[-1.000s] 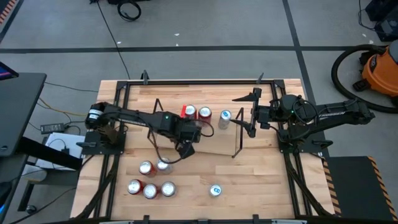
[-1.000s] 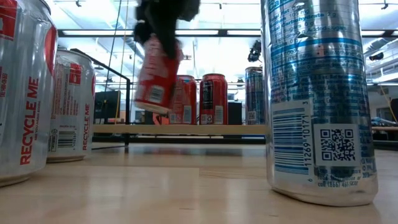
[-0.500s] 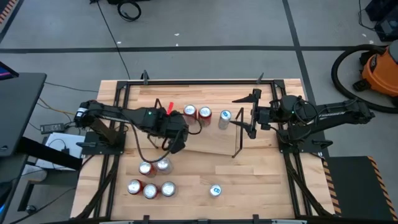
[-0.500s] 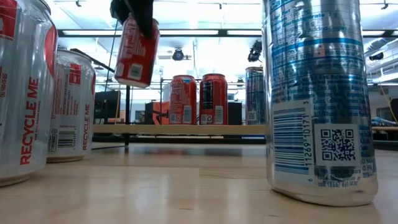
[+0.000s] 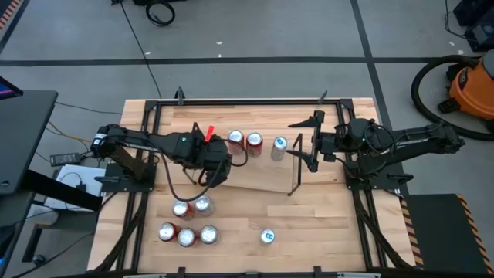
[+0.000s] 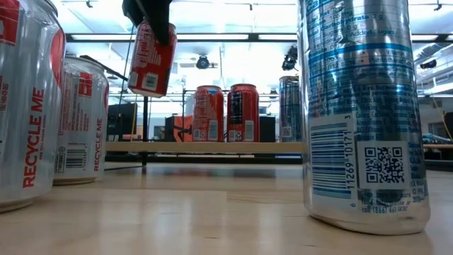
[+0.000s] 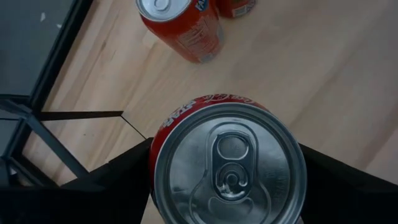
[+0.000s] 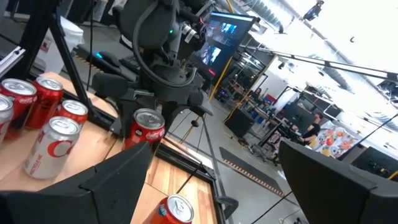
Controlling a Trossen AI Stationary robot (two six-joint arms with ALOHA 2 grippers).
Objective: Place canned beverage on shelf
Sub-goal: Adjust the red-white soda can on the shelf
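Low view, nearest the lens: a tall silver-and-blue can point(image 6: 362, 113) on the tabletop point(image 6: 212, 212), showing a barcode, a QR code and small digits I can't read with confidence. At the opposite edge, two silver-and-red cans point(image 6: 28, 99) printed "RECYCLE ME" down the side.

Further in, the left gripper point(image 6: 148, 13) holds a red can point(image 6: 151, 58) in the air, tilted, well above the shelf point(image 6: 205, 146). Jaws clamped on the can's sides near its top. White lettering on the can is not legible; a barcode patch shows at its lower end. Left wrist view looks down on that can's silver lid and pull tab point(image 7: 229, 163), dark fingers point(image 7: 118, 180) on either side, white script curving round the rim, unreadable.

From above: the left gripper point(image 5: 214, 158) sits over the shelf's left end, the can hidden beneath the gripper. Five loose cans point(image 5: 187, 222) cluster on the table nearer the front; the blue-topped can point(image 5: 268, 236) stands alone.

On the shelf point(image 5: 262, 177): two red cans point(image 5: 245, 140) side by side, then a silver-blue can point(image 5: 279, 144) just beside them. Their labels are too small to read.

Right gripper point(image 5: 311, 148) hovers at the shelf's right wire frame point(image 5: 293, 174), fingers spread apart, holding nothing.

Beyond: a monitor point(image 8: 221, 38) and a person point(image 8: 314, 121) in the room.
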